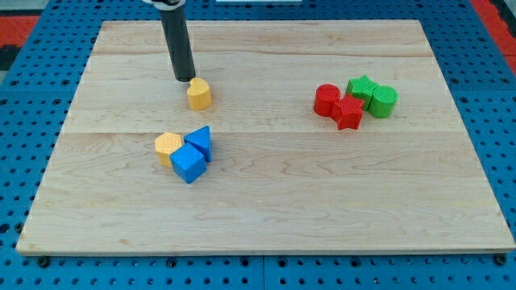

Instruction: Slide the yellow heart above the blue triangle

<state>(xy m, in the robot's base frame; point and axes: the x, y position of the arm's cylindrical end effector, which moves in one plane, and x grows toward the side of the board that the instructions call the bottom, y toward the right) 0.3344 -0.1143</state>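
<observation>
Standing nearly upright, my tip [185, 79] rests just upper-left of the yellow heart [199, 94]; no gripper shows.

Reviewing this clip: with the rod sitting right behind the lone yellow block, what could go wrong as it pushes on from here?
1. My tip sits at the upper-left edge of the yellow heart block, off its centre, so a push may spin it or let it slip sideways.
2. The blue triangle block touches a yellow hexagon-like block and a blue cube block; overshooting toward the view's bottom could scatter that cluster.
</observation>
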